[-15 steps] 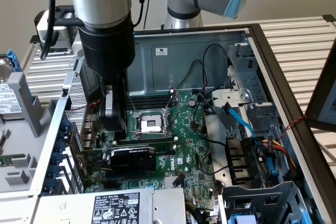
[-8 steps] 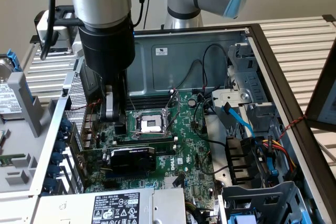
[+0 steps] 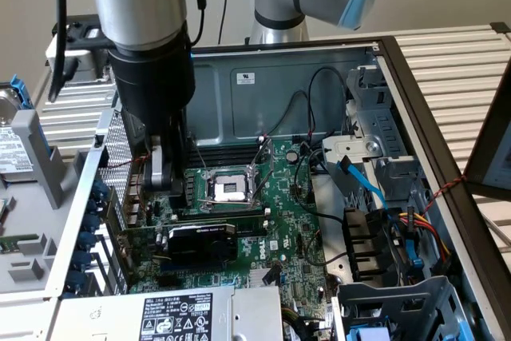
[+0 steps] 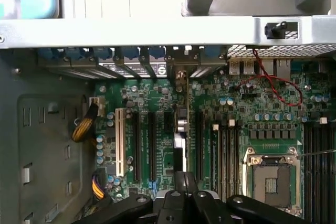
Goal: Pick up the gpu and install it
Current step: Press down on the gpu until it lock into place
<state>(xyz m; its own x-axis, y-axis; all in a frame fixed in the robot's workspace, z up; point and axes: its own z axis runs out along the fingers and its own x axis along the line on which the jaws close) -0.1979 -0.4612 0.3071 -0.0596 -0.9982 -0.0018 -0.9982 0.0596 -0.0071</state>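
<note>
Tool [image 3: 162, 167] low inside the open computer case [image 3: 263, 77], fingers pressed together and holding nothing that I could make out. In the wrist view its black linkage [image 4: 181, 203] sat at the frame's edge, closed tight over the board.

The gpu [image 3: 200, 239] stood on edge in the motherboard [image 3: 295, 221], black cooler shroud facing the exterior camera, green board running along behind it. It looked already down in an expansion slot, though how fully seated I could not tell. From the wrist camera it read as a thin edge-on strip [image 4: 188, 108], running from the rear bracket wall straight toward the closed fingers.

The relation that mattered: in the exterior view the card lay just below the tool and a little to that view's right, near but apart, no contact showing. Its long axis ran across the exterior view, left to right, bracket end toward the perforated rear wall of the case on that view's left. The wrist view put the tool almost directly over the card's top edge, lined up along its length.

The count: one arm, one tool, one gpu. One empty processor socket [image 3: 229, 189] beyond the card, lever and frame bare. One white slot [image 4: 119, 141] and several dark slots beside the card. One red wire loop [image 4: 278, 90] over the board near the rear ports.
</note>
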